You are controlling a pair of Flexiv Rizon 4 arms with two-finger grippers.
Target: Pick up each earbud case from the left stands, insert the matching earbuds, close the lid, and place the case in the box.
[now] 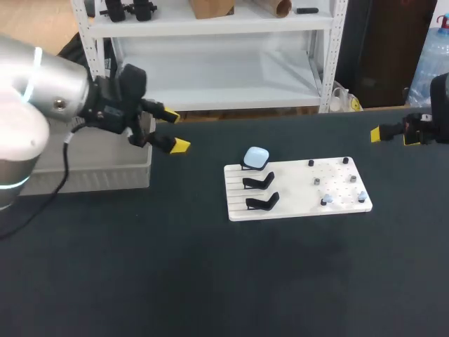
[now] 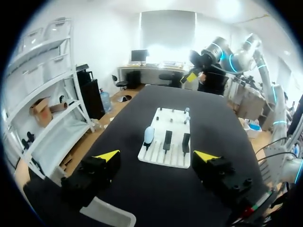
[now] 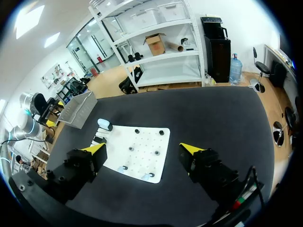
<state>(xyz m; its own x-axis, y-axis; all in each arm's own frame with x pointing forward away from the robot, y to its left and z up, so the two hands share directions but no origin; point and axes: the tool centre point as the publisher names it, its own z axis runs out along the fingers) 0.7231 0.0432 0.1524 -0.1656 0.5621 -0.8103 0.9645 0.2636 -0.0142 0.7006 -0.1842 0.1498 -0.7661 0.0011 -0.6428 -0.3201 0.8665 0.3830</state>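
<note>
Only one earbud case [image 1: 256, 156] sits on three black stands [image 1: 262, 202], at the row's twelve o'clock; two pale earbuds [image 1: 325, 202] lie at the white board's [image 1: 295, 184] four o'clock. Both grippers gape wide and hold nothing: left gripper [image 1: 175, 131] at the board's ten o'clock beside one grey box [image 1: 105, 172], right gripper [image 1: 393, 136] at two o'clock. Dark table [image 1: 210, 281] stretches wide at six o'clock.

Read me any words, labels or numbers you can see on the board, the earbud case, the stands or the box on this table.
No text can be read on any of them.
white board: no print shows.
blue earbud case: no label shows.
black stands: plain.
grey box: no marking shows.
</note>
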